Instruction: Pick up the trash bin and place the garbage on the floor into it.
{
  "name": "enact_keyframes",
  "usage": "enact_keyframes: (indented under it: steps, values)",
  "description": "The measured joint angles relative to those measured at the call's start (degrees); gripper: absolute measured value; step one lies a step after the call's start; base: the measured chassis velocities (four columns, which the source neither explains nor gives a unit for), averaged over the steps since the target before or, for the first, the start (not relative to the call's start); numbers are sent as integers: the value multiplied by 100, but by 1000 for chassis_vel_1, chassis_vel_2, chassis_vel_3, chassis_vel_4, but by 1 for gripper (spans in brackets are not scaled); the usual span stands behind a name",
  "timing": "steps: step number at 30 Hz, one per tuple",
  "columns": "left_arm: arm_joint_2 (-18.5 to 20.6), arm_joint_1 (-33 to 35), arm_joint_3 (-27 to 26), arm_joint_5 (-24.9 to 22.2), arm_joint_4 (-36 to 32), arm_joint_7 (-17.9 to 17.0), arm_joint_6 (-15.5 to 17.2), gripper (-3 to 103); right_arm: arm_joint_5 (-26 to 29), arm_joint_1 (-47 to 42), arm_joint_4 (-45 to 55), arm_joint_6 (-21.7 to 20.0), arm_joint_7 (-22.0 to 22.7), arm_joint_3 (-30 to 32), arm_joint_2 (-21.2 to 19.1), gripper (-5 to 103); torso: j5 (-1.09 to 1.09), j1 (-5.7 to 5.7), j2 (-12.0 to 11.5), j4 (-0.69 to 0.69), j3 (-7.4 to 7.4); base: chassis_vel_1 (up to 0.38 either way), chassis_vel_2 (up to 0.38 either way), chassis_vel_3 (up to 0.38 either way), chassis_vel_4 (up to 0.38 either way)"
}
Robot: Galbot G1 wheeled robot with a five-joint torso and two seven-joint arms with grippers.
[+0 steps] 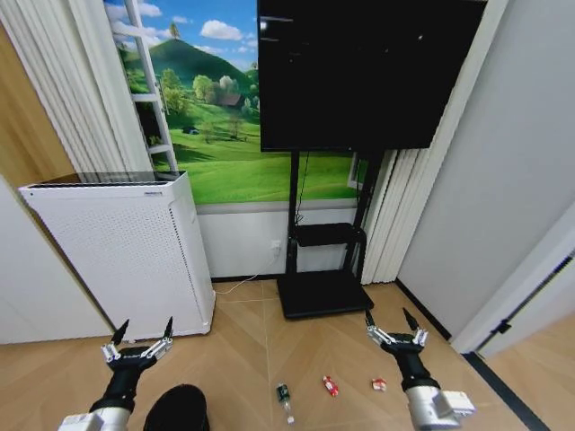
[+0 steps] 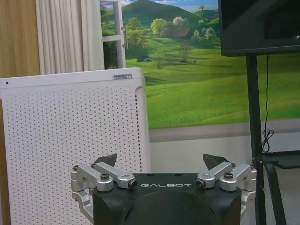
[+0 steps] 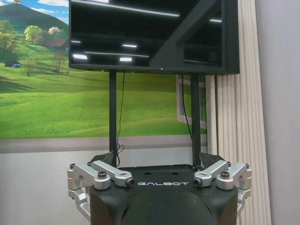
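The trash bin (image 1: 178, 409), small, black and round, stands on the floor at the bottom of the head view, just right of my left arm. The garbage lies on the wood floor between my arms: a clear bottle with a green label (image 1: 285, 398), a red-and-white packet (image 1: 331, 386) and a second packet (image 1: 379, 384). My left gripper (image 1: 142, 329) hangs open above the floor, up and left of the bin; it also appears as the left gripper (image 2: 161, 161). My right gripper (image 1: 393, 321) is open above the right packet, holding nothing; it shows as the right gripper (image 3: 158, 157).
A tall white perforated appliance (image 1: 126, 251) stands at the left against the wall. A black TV (image 1: 359, 72) on a black stand with a flat base (image 1: 323, 292) is ahead. White walls and a door edge (image 1: 512, 296) close in the right side.
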Motion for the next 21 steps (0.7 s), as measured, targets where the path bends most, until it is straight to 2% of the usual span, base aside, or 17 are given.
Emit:
enact_keyframes:
  steps: [7, 14, 18, 21]
  values:
    - [12, -67, -21, -128, 85, -67, 28, 100, -152, -58, -56, 10, -7, -50, 33, 100, -1, -62, -148, 0, -78, 0, 0, 0, 0]
    - [226, -147, 24, -328, 277, -84, 62, 100, -53, -277, -120, -14, 58, 72, -353, 100, 0, -149, -340, -1, -188, 0, 0, 0, 0]
    - [236, -239, 69, -264, 515, -72, 22, 100, 227, -28, -208, -349, 239, 124, -390, 100, 0, -210, -486, 0, -270, 0, 0, 0, 0]
    - [149, -217, 27, -198, 538, -55, 11, 100, 410, 121, -275, -446, 344, 74, -387, 100, 0, -242, -564, 0, -314, 0, 0, 0, 0]
